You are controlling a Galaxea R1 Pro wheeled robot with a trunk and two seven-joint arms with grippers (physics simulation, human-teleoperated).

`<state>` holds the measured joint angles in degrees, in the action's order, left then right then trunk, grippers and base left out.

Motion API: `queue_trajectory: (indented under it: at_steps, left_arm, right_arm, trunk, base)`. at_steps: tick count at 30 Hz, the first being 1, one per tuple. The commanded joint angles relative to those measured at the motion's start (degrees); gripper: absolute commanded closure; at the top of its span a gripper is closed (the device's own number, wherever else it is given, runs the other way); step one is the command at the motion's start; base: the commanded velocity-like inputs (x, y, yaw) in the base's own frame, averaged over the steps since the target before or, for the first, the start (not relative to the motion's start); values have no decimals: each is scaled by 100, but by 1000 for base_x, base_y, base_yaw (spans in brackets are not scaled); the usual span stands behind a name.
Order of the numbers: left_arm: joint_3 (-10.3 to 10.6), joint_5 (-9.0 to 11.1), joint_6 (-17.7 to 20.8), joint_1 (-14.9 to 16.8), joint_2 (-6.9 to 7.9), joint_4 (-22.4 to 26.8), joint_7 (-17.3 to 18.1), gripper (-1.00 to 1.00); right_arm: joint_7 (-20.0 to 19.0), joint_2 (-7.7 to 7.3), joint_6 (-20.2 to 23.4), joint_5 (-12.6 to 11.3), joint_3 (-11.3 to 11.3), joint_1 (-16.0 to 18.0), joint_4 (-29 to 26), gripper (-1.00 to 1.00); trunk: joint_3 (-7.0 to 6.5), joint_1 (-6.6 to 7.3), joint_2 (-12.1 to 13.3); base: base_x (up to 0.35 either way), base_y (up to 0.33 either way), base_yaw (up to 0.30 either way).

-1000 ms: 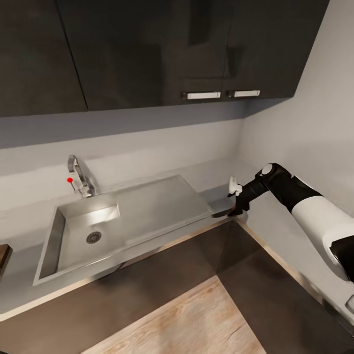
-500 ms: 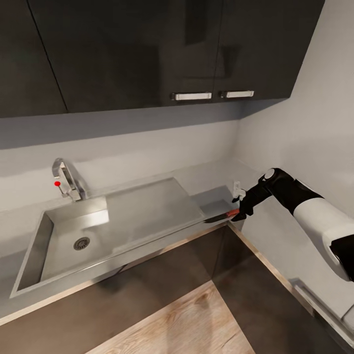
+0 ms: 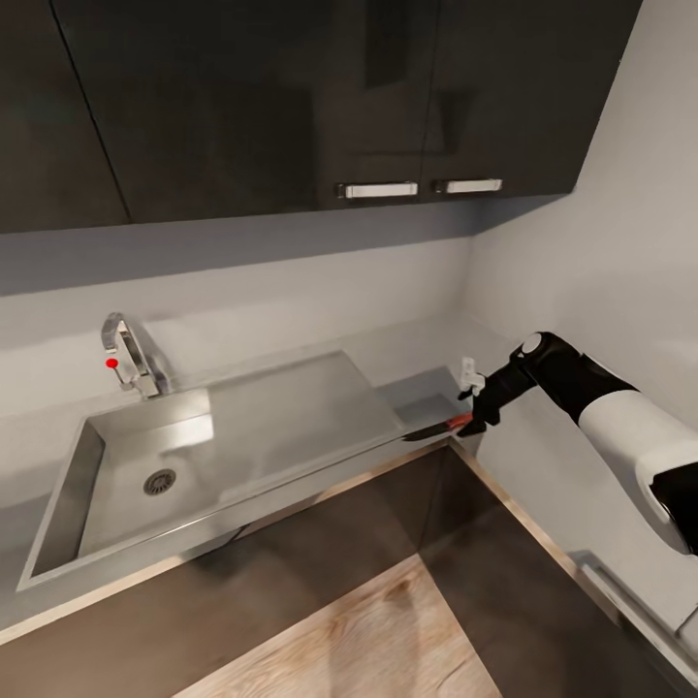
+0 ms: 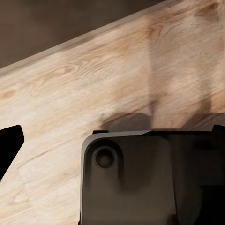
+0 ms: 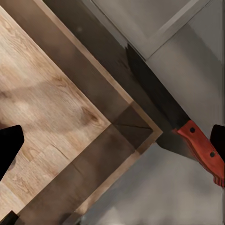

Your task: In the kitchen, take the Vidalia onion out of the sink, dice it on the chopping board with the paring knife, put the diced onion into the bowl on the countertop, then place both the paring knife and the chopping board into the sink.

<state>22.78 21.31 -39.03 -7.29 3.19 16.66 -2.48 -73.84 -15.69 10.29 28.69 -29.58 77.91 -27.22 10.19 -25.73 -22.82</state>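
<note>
The sink (image 3: 291, 412) is a steel basin with a round dark drain (image 3: 160, 480) and nothing in it; its tap (image 3: 126, 354) has a red knob. The paring knife (image 3: 436, 428) has a dark blade (image 5: 154, 89) and a red handle (image 5: 202, 151). It lies along the countertop's (image 3: 417, 388) front edge, just right of the drainboard. My right gripper (image 3: 477, 419) (image 5: 117, 131) is at the handle, jaws wide apart, with one finger (image 5: 218, 140) beside it. My left gripper (image 4: 117, 129) is open over the floor. Onion, chopping board and bowl are out of view.
Dark wall cabinets (image 3: 291, 97) hang above the counter, and a grey side wall (image 3: 601, 271) closes in on the right. A small white piece (image 3: 468, 368) sits by my right gripper, over the counter. Wood floor (image 3: 368, 640) lies below, and my dark base (image 4: 131, 183) is under the left gripper.
The head view has swung so the sink sits further left and the board's corner has left the picture. The knife's red handle now shows. Right arm and knife stay by the counter corner.
</note>
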Motion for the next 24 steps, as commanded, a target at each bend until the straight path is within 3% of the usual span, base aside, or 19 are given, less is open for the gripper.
queue_trajectory:
  at_steps: [1,11,24]
  left_arm:
    - [49,40,-8,-1,6,13,-27,-100]
    - [49,40,-8,-1,6,13,-30,-100]
    - [42,40,-8,-1,6,-55,-33,-100]
  right_arm:
    - [-18,-4,60,-5,-21,5,36,-100]
    - [50,-4,52,-4,-21,5,374,-100]
    - [80,-4,57,-4,-21,5,446,-100]
  trunk:
    - [11,-6,-10]
    - [11,-6,-10]
    - [65,-6,-10]
  base:
    - [241,0,0]
    - [172,0,0]
    - [17,0,-18]
